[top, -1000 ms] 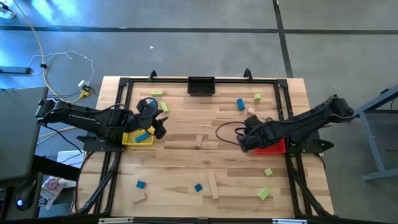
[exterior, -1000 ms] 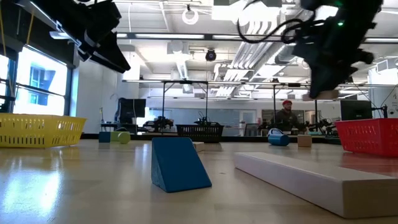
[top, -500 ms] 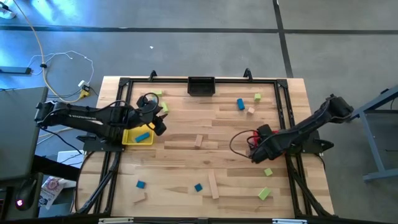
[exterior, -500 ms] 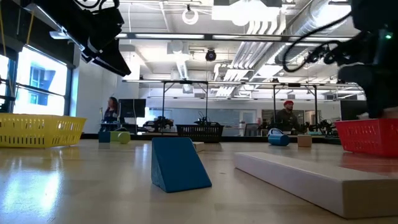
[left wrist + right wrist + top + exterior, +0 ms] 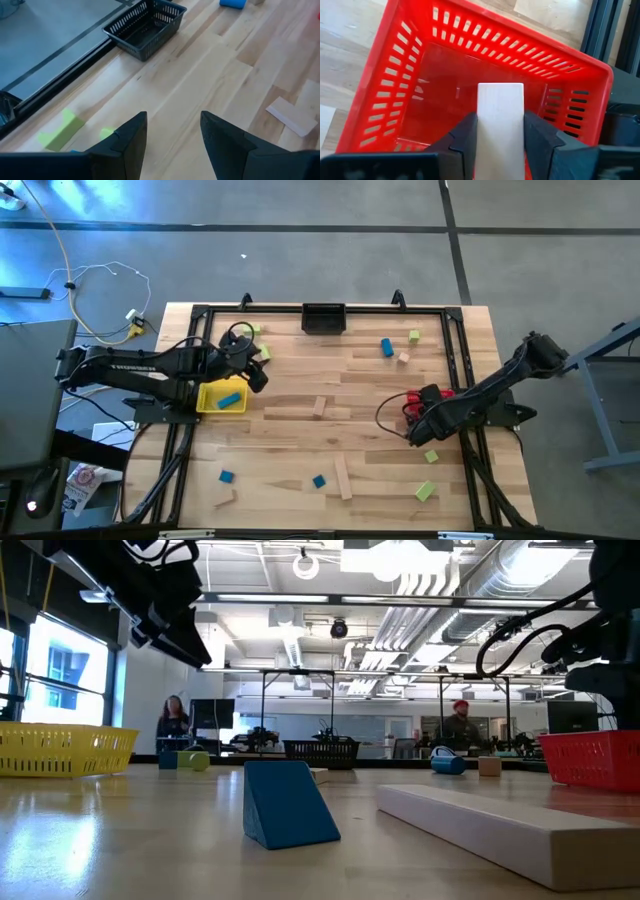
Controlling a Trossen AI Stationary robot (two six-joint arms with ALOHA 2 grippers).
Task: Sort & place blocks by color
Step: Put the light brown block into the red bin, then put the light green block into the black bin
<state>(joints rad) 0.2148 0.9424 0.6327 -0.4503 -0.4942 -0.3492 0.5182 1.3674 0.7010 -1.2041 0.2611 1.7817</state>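
- So the step in hand looks like a drop-off: the right end effector (image 5: 500, 137) hangs right over the red plastic lattice-walled bin (image 5: 395, 75), its two dark fingers closed on a plain light-wood bar block (image 5: 500, 120) that points down into the bin.
- From the high view that same right end effector (image 5: 418, 420) sits at the right side of the wooden plank surface (image 5: 300, 435), on top of the red bin.
- Next move, as a guess: the fingers need to part so the bar falls inside the walls. It's a smooth, flat-sided piece, so it should slide out clean. The bin floor under it looks bare.
- Left end effector (image 5: 255, 372) hovers by the yellow plastic mesh bin (image 5: 208, 402), which has a blue block (image 5: 229, 399) in it. Its fingers stand apart with nothing between them in the wrist view, so it's just waiting.
- Plenty still to sort on the surface: lime green blocks (image 5: 426, 491) near the right front corner, small blue blocks (image 5: 319, 481) toward the front, a blue piece (image 5: 386, 347) and a tiny wood cube (image 5: 404, 357) farther back, and long light-wood bars (image 5: 343, 477) lying flat.
- A black plastic mesh bin (image 5: 323, 318) sits at the back edge, middle. Can't tell from here whether anything's in it.
- Textures: the bins are all thin slotted plastic, the blocks are matte painted or raw wood with crisp edges, and the surface is banded butcher-block planks.
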